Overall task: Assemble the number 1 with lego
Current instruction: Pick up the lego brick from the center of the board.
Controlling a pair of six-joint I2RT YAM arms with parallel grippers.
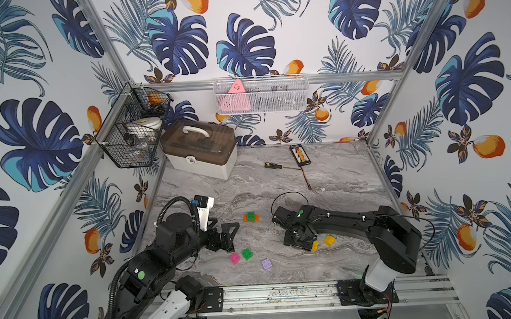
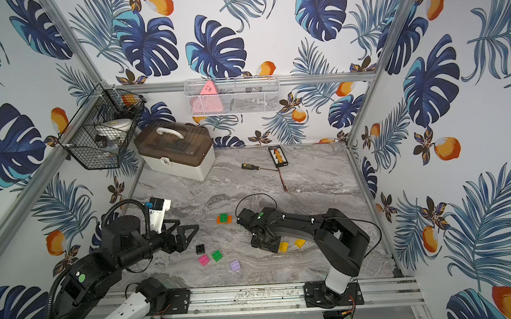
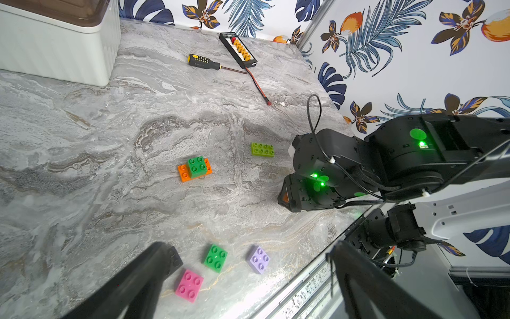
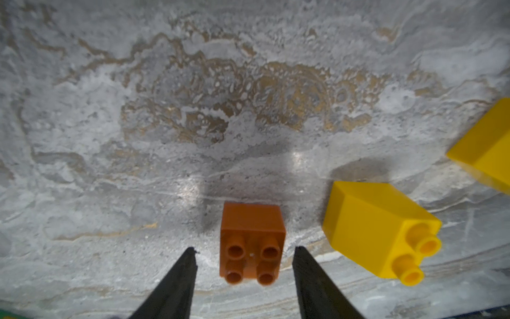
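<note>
on the marble table (image 1: pixel 340 188) lie lego bricks (image 1: pixel 247 253), a screwdriver (image 1: pixel 271 165), a connector board and a box (image 1: pixel 200 152).

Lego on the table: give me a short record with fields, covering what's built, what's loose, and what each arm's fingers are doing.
built: green brick stacked on orange brick
loose: lime brick, black brick, pink brick, second green brick, lilac brick, tipped yellow brick, other yellow brick
right fingers: open, either side of brown brick, gaps on both sides
left fingers: wide open, holding nothing
</note>
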